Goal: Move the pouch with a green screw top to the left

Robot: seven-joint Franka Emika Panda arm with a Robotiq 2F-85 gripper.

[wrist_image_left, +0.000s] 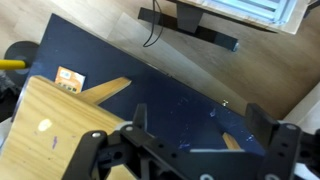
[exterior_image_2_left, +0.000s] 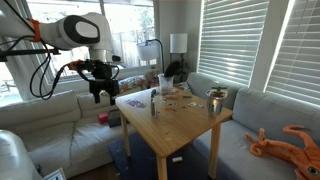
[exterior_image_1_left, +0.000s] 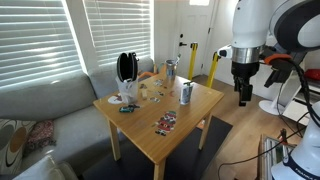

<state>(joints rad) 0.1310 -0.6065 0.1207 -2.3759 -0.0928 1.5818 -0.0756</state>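
Spread wide and empty, the end effector (wrist_image_left: 198,115) fills the bottom of the wrist view, hanging over a dark rug (wrist_image_left: 150,75) just off a corner of the tabletop (wrist_image_left: 40,130). In both exterior views the pouch with a green screw top (exterior_image_1_left: 186,93) (exterior_image_2_left: 153,103) stands upright on the tabletop, lower than the end effector and off to its side, near the edge closest to it. It looks light and soft, likely to buckle or tip if pinched hard. A gentle hold across the body, just under the stiffer cap, seems safest.
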